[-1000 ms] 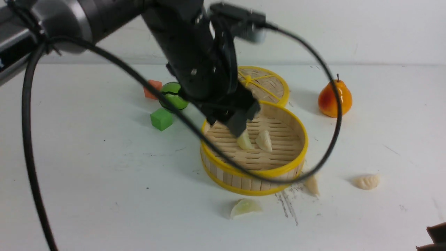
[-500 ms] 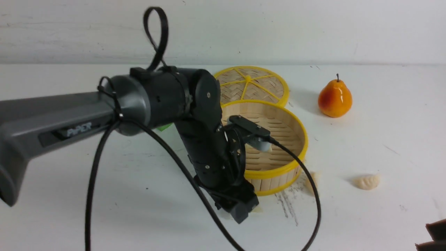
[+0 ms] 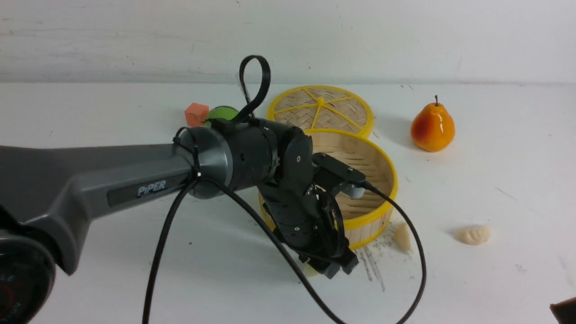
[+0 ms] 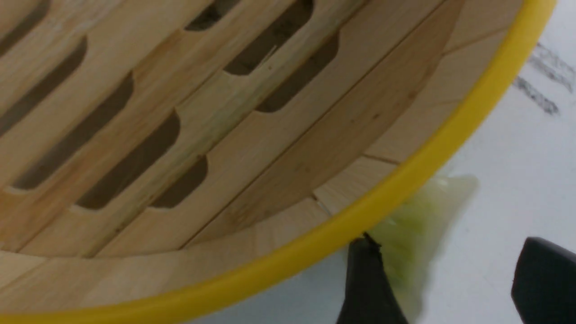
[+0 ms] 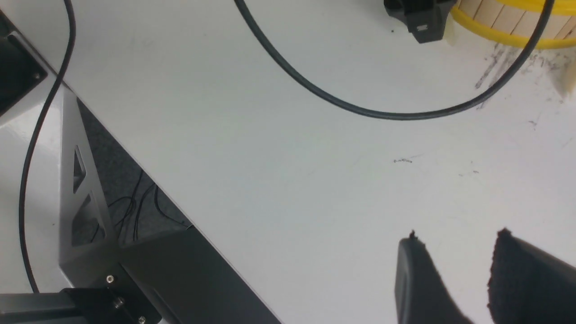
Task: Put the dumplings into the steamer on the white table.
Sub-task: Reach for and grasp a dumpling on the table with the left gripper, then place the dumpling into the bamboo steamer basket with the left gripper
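The steamer [image 3: 377,225], a round bamboo basket with yellow rims, stands mid-table on the white table [image 3: 495,180]. My left arm crosses over it and hides most of its inside. My left gripper [image 3: 336,266] is down at the table just in front of the steamer, open. In the left wrist view a pale greenish dumpling [image 4: 418,220] lies between the fingers of the left gripper [image 4: 445,240], against one finger and clear of the other, beside the steamer [image 4: 342,135]. Two cream dumplings [image 3: 403,237] [image 3: 473,234] lie on the table to the right. My right gripper [image 5: 456,234] hovers open over bare table.
A flat woven lid [image 3: 321,108] lies behind the steamer, with an orange pear [image 3: 432,127] to its right and an orange cube [image 3: 196,114] and green ball [image 3: 221,112] to its left. A black cable [image 3: 411,243] loops past the grey scratch patch [image 3: 372,266]. The table's near edge [image 5: 135,166] shows in the right wrist view.
My left gripper has left its place above the steamer and come down to the table in front of it, around the greenish dumpling. The right gripper has not moved.
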You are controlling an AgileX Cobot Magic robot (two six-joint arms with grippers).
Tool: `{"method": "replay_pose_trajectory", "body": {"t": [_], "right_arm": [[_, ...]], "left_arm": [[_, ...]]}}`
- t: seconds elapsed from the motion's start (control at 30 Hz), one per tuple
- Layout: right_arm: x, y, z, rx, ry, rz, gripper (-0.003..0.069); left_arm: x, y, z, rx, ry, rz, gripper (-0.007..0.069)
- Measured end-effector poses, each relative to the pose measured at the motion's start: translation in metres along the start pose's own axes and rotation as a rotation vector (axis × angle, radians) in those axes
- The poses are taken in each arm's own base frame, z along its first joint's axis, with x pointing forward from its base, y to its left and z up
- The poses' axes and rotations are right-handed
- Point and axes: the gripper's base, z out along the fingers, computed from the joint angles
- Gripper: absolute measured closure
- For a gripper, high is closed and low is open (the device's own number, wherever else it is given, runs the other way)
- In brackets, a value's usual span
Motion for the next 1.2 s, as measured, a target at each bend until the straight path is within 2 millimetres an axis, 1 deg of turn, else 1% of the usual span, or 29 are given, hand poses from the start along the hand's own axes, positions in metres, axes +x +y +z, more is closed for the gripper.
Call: {"method": "replay_pose_trajectory", "body": {"t": [0.03, 0.07, 0.13, 0.3, 0.53, 0.63, 0.7, 0.73, 0.77, 0.83, 0.9, 0.93, 0.97, 1.03, 1.07, 1.1, 1.13, 1.2], "right_arm": [[0.000, 0.000, 0.001, 0.000, 0.002, 0.001, 0.0419], [0.004, -0.001, 0.005, -0.002, 0.021, 0.007, 0.0419], [0.008, -0.002, 0.010, -0.004, 0.041, 0.014, 0.0419], [0.015, -0.004, 0.018, -0.007, 0.073, 0.026, 0.0419], [0.016, -0.005, 0.020, -0.005, 0.074, 0.029, 0.0419], [0.016, -0.005, 0.020, -0.005, 0.071, 0.029, 0.0419], [0.016, -0.005, 0.020, -0.005, 0.071, 0.029, 0.0419], [0.016, -0.005, 0.020, -0.005, 0.071, 0.029, 0.0419], [0.016, -0.005, 0.020, -0.005, 0.071, 0.029, 0.0419], [0.016, -0.005, 0.020, -0.005, 0.071, 0.029, 0.0419], [0.016, -0.005, 0.020, -0.004, 0.070, 0.029, 0.0419], [0.016, -0.005, 0.020, -0.004, 0.070, 0.029, 0.0419], [0.016, -0.005, 0.020, -0.004, 0.069, 0.029, 0.0419], [0.016, -0.005, 0.020, -0.004, 0.068, 0.029, 0.0419], [0.015, -0.005, 0.020, -0.003, 0.066, 0.029, 0.0419], [0.015, -0.005, 0.020, -0.003, 0.065, 0.029, 0.0419], [0.015, -0.005, 0.020, -0.003, 0.064, 0.029, 0.0419], [0.015, -0.006, 0.020, -0.001, 0.062, 0.028, 0.0419]], "left_arm": [[0.000, 0.000, 0.001, 0.000, 0.002, 0.000, 0.0212], [0.002, 0.001, 0.008, -0.001, 0.021, -0.003, 0.0218], [0.004, 0.002, 0.012, -0.004, 0.034, -0.010, 0.0222], [0.002, 0.003, 0.010, -0.022, 0.034, -0.057, 0.0223], [0.000, 0.005, 0.011, -0.036, 0.024, -0.071, 0.0235], [0.001, 0.005, 0.016, -0.035, 0.044, -0.071, 0.0293], [0.002, 0.005, 0.016, -0.032, 0.059, -0.071, 0.0369], [0.003, 0.005, 0.015, -0.029, 0.071, -0.073, 0.0427], [0.003, 0.004, 0.015, -0.024, 0.080, -0.076, 0.0452], [0.005, 0.003, 0.010, -0.012, 0.118, -0.080, 0.0447], [0.007, 0.000, 0.000, -0.003, 0.157, -0.083, 0.0443], [0.004, -0.002, -0.014, -0.001, 0.154, -0.092, 0.0443], [0.002, -0.002, -0.020, -0.001, 0.146, -0.097, 0.0443], [-0.015, -0.005, -0.066, -0.014, 0.024, -0.140, 0.0443], [-0.022, -0.004, -0.086, -0.026, -0.040, -0.161, 0.0443], [-0.028, -0.003, -0.099, -0.035, -0.085, -0.176, 0.0443], [-0.035, 0.000, -0.116, -0.047, -0.147, -0.204, 0.0443], [-0.045, 0.011, -0.140, -0.065, -0.237, -0.271, 0.0443]]}}
